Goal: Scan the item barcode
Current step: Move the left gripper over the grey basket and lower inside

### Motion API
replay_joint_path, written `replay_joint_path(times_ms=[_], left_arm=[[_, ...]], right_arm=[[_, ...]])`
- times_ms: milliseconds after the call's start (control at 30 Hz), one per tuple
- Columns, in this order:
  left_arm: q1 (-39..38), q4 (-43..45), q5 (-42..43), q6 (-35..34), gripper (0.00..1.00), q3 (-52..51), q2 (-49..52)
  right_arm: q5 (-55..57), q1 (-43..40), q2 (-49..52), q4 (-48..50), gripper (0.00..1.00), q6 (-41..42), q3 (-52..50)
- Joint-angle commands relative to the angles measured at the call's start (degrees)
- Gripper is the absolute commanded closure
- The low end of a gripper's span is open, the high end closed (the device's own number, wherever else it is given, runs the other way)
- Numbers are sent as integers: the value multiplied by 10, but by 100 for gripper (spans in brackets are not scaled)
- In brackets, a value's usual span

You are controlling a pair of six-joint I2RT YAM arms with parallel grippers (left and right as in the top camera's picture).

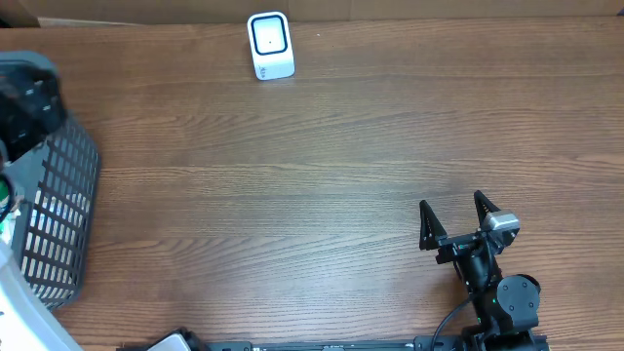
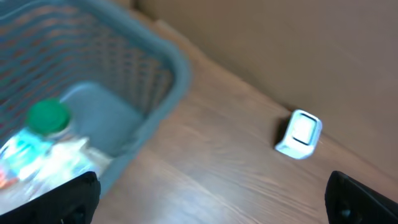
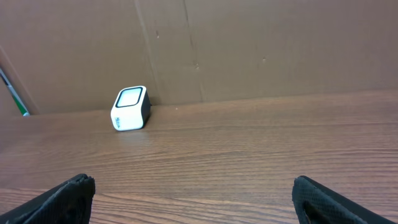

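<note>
A white barcode scanner (image 1: 268,44) with a dark-framed window stands at the table's far edge. It also shows in the left wrist view (image 2: 300,134) and the right wrist view (image 3: 130,107). The item, a bottle with a green cap (image 2: 48,116), lies inside the grey-blue basket (image 2: 155,68), blurred. My left gripper (image 2: 211,208) hangs open above the basket's far part with nothing between its fingers. Its arm (image 1: 29,97) sits over the basket (image 1: 58,210) at the left. My right gripper (image 1: 453,219) rests open and empty at the front right, pointing at the scanner.
A brown cardboard wall (image 3: 261,43) runs along the back of the wooden table (image 1: 312,195). The basket takes up the left edge. Other pale packaging lies beside the bottle in the basket, too blurred to identify.
</note>
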Motion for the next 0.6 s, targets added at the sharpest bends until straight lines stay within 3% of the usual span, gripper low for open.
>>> replay_joint_path(times_ms=[0,267,567], left_arm=[[43,-10,-16,-22,0,9,4],[108,-23,-91,-81,0,8,12],[124,-64,-167,-84,0,-6,72]], right_arm=[[-3,-3,-6,2,0,2,-6],[-3,-3,-6,2,0,2,-6],[-3,-3,-6,2,0,2,-6]])
